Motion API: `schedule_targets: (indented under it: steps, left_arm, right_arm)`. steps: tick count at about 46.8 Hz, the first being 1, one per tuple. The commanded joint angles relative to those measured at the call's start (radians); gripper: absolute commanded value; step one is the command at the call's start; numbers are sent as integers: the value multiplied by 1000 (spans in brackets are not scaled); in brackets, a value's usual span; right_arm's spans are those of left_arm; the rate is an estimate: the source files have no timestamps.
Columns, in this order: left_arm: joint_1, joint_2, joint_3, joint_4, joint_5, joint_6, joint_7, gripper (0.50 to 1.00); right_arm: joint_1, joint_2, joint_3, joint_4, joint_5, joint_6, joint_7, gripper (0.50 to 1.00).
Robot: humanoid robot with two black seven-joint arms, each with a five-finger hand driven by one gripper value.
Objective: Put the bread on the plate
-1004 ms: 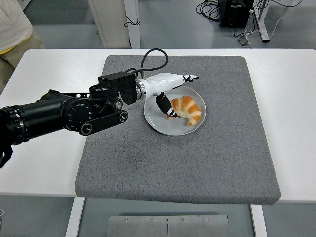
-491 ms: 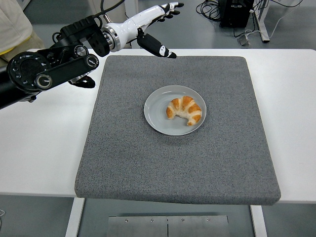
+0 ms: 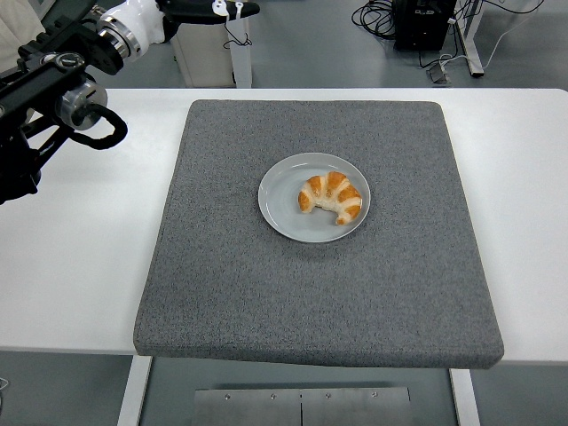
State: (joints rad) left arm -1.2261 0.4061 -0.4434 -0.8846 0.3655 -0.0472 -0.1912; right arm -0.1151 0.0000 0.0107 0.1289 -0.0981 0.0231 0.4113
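From the head view, at the middle of the grey mat: croissant lying flat on the round grey plate, a little right of the plate's centre, curved ends pointing down toward the near edge, touched by nothing. Plate itself sitting square on the mat, mat spread over the white bench.

Up at the top-left corner: left hand lifted high and far back, well apart from the plate, mostly cut by the picture's upper edge. Only a white wrist shell and a couple of dark fingers showing, stretched out flat and holding nothing, so loose and wide rather than closed. Black arm links below it, over the bench's far-left corner.

Compared with a second ago: then down at the plate's left rim with the thumb against the croissant; half a second ago already raised past the mat's far edge; now pulled away further still toward the corner. Croissant unmoved across all three, same spot and same turn on the plate.

Reading of that: release made cleanly, bread resting where the task wants it, placing apparently finished, only the arm's retreat left to complete.

No right arm anywhere in view. Pale sleeve of a person just visible at the top-left edge.
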Motion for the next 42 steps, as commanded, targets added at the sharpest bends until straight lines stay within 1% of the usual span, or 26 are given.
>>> schedule_targets:
  steps: [1,3,8,13,18,21,24,30,42]
  left_arm:
    - [2,-15,-17,59,-69,-52,1,971]
    - [5,-29,-23,93,-100,-71,1,971]
    - [8,-50,-28,145,-129,-92,-4,971]
    - [33,-76,-67,214,-166,-115,-1,971]
    - [37,-136,-113,321,-203,-167,2,971]
    - [37,-170,-129,395,-215,-187,2,971]
    - [37,-196,-143,446,-227,-203,2,971]
    - [43,-217,-173,490,-264,-237,2,971]
    - [82,-253,-176,575,-335,-241,6,971]
  right_arm:
    - [0,0,0,0,0,0,0,1000]
    - [0,0,0,0,0,0,0,1000]
    - [0,0,0,0,0,0,0,1000]
    - [0,0,0,0,0,1,0,1000]
    - [0,0,0,0,0,0,0,1000]
    - [0,0,0,0,0,0,0,1000]
    - [0,0,0,0,0,0,0,1000]
    - [0,0,0,0,0,1,0,1000]
    - [2,0,0,0,0,0,0,1000]
